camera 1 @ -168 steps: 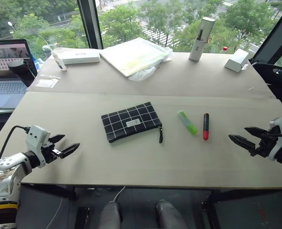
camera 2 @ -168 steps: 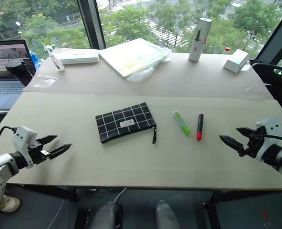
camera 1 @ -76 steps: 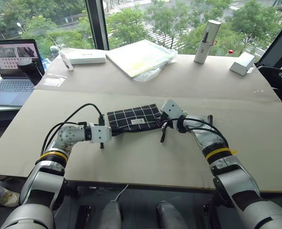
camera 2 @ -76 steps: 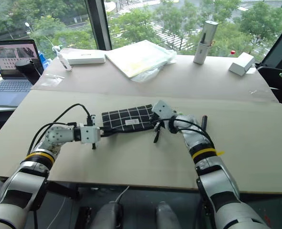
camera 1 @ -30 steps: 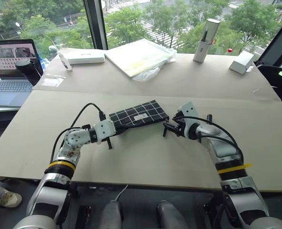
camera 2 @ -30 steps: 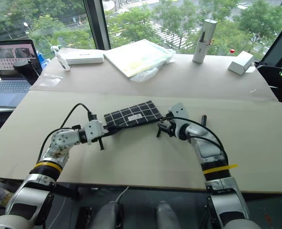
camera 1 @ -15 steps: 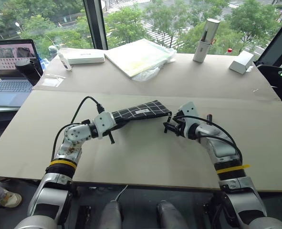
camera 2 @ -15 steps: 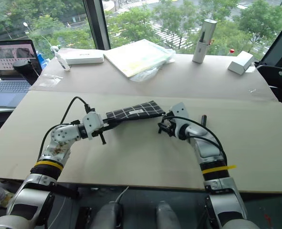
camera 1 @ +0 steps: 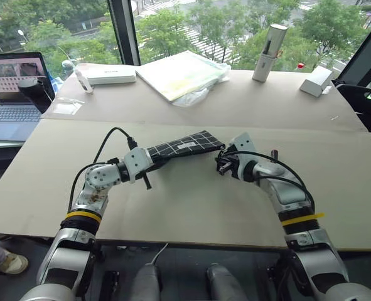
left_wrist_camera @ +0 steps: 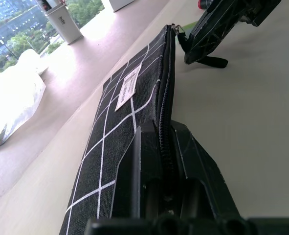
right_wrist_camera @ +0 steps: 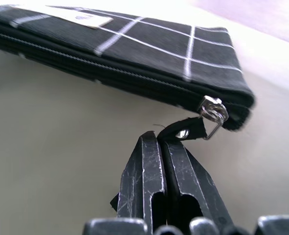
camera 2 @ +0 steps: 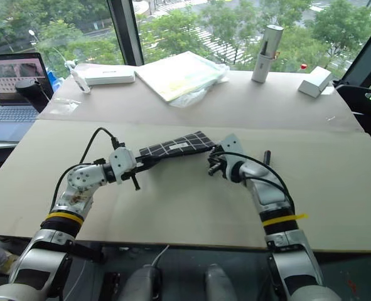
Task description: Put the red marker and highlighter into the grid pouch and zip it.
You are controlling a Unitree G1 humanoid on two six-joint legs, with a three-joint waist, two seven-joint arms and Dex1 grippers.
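The grid pouch [camera 1: 186, 145], black with white lines and a white label, is held edge-up just above the table. My left gripper [camera 1: 151, 162] is shut on its left end; in the left wrist view the fingers [left_wrist_camera: 144, 161] clamp the zipper edge of the pouch [left_wrist_camera: 129, 98]. My right gripper [camera 1: 221, 164] is at the pouch's right end, shut on the black zipper pull strap [right_wrist_camera: 188, 129] that hangs from the metal ring [right_wrist_camera: 212, 110]. The red marker [camera 2: 267, 155] shows as a dark tip behind my right forearm. The highlighter is mostly hidden.
A laptop [camera 1: 9, 81] sits at the far left. Along the back edge are a white device [camera 1: 107, 74], bagged papers [camera 1: 182, 72], a white cylinder [camera 1: 263, 44] and a small white box [camera 1: 315, 80]. A dark chair [camera 1: 367, 100] is at the right.
My right gripper has closed on the zipper pull strap and shifted slightly toward the pouch. The pouch has tipped more edge-on in my left gripper.
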